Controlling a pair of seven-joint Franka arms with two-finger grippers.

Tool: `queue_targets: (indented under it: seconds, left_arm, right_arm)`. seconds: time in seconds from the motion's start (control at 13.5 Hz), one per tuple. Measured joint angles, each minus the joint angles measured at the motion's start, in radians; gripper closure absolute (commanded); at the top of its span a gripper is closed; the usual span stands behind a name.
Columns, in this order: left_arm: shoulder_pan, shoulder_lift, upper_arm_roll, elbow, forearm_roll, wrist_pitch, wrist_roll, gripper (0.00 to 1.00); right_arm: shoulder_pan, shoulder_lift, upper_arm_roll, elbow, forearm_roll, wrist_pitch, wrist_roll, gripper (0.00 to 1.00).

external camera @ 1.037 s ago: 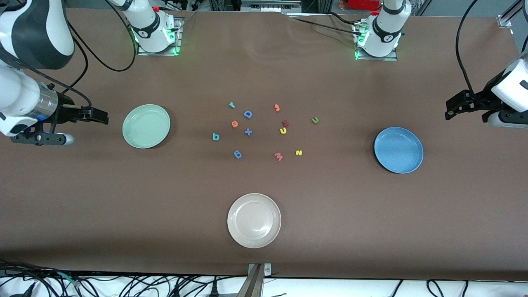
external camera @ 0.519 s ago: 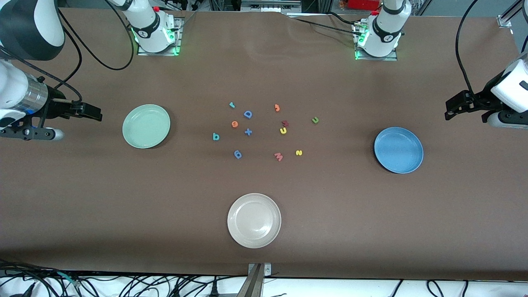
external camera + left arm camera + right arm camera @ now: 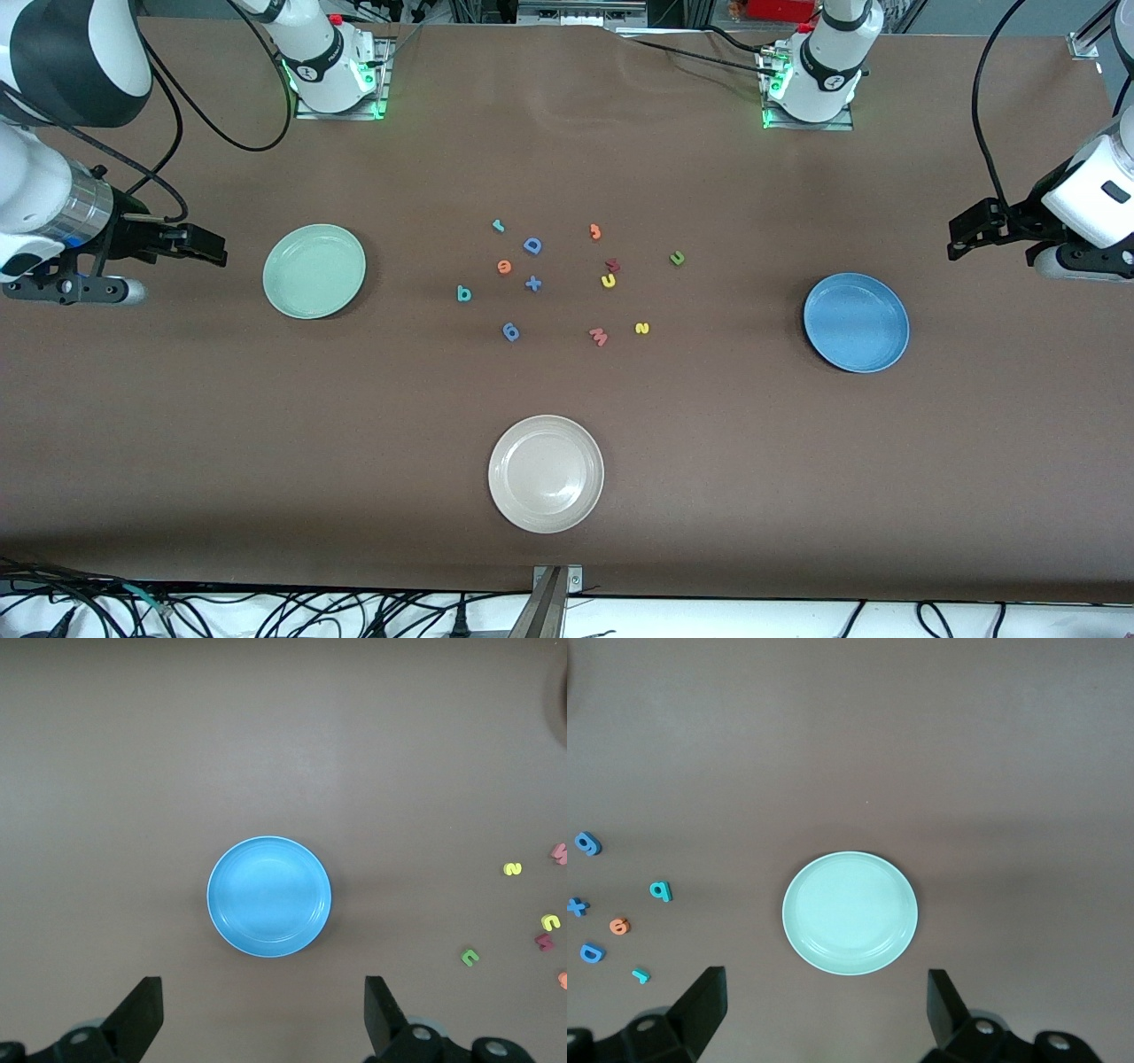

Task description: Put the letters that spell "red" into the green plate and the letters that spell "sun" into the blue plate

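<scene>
The letters lie loose mid-table: teal r [image 3: 498, 226], orange e [image 3: 504, 266], teal d [image 3: 463, 293], yellow s [image 3: 641, 328], yellow u [image 3: 608, 280] and green n [image 3: 677, 258]. The green plate [image 3: 314, 270] stands toward the right arm's end and the blue plate [image 3: 856, 322] toward the left arm's end; nothing lies in either. My right gripper [image 3: 208, 248] hangs open over bare table beside the green plate [image 3: 850, 912], nothing between its fingers [image 3: 709, 992]. My left gripper [image 3: 961, 235] hangs open over bare table beside the blue plate [image 3: 269, 896].
Among the letters lie a blue D [image 3: 532, 245], a blue plus [image 3: 532, 283], a blue g [image 3: 510, 331], an orange 3 [image 3: 595, 232], a dark red piece [image 3: 611, 264] and a red W [image 3: 599, 336]. A cream plate [image 3: 546, 474] stands nearer the front camera.
The right arm drew back from the green plate, then came a little toward it again. The left gripper edged slightly toward the table's middle. Letters and plates have not moved.
</scene>
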Motion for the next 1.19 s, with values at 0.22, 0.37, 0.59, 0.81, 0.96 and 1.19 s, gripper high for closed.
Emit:
queue_targets:
  seconds: [0.22,0.37,0.59,0.81,0.96,1.19]
  left_arm:
    - [0.0,0.0,0.0,0.0,0.0,0.0,0.0,0.0]
    - [0.0,0.002,0.0,-0.004,0.0,0.0,0.0,0.0]
    - [0.001,0.024,0.0,-0.007,0.0,0.0,0.0,0.0]
    - [0.0,0.061,-0.001,-0.007,0.0,0.015,0.0,0.0]
    - [-0.003,0.087,-0.003,-0.007,-0.001,0.025,0.0,0.0]
    - [-0.017,0.11,-0.004,-0.009,-0.074,0.026,-0.028,0.0]
  right_arm:
    - [0.0,0.001,-0.002,0.0,-0.002,0.01,0.0,0.0]
    - [-0.001,0.005,-0.005,0.0,-0.003,0.01,0.0,0.0]
    - [-0.002,0.016,-0.008,-0.002,-0.003,0.004,0.0,0.0]
    - [-0.001,0.045,-0.008,-0.006,-0.003,0.006,0.0,0.0]
    - [0.003,0.081,-0.006,-0.006,-0.003,0.061,0.0,0.0]
    - [0.015,0.105,-0.001,-0.006,-0.003,0.146,0.0,0.0]
